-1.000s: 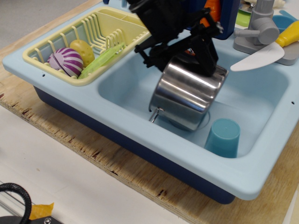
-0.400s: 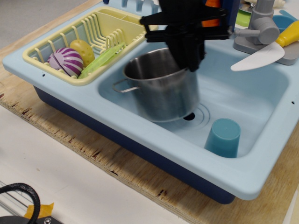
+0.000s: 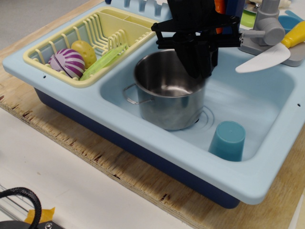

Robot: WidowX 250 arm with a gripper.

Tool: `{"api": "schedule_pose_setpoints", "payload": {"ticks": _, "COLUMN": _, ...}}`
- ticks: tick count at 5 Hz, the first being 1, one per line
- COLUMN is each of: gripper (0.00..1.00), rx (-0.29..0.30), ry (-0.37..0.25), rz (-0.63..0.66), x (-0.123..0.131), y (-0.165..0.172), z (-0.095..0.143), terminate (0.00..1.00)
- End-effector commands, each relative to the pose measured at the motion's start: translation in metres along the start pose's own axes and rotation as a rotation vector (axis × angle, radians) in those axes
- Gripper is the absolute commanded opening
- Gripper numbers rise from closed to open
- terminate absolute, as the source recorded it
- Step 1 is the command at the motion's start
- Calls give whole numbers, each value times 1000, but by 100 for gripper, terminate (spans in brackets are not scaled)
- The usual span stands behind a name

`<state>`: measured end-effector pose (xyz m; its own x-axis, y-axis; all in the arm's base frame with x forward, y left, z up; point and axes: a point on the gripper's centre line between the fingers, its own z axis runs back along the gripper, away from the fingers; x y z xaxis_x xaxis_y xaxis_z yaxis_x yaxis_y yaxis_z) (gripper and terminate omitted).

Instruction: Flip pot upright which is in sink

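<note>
The shiny steel pot (image 3: 167, 107) stands upright, mouth up, on the floor of the light blue sink (image 3: 143, 150), left of the drain. One wire loop handle points to the front left. My black gripper (image 3: 199, 70) comes down from above onto the pot's far right rim and appears shut on that rim. The rim section under the fingers is hidden.
A small teal cup (image 3: 228, 140) stands upside down in the basin's front right corner. The grey faucet (image 3: 267, 28) and a toy knife (image 3: 267, 56) are at the back right. A pale yellow dish rack (image 3: 45, 47) with toy vegetables (image 3: 66, 62) sits to the left.
The pot has turned from tilted on its side to upright on the basin floor. My gripper turned with it and moved slightly right.
</note>
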<state>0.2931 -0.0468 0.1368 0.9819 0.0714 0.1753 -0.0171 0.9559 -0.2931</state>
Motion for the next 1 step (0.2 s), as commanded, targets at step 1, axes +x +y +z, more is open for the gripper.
{"api": "schedule_pose_setpoints", "payload": {"ticks": 1, "gripper": 100, "rx": -2, "ry": -37, "rz": -4, "x": 6, "y": -1, "z": 9, "terminate": 100}}
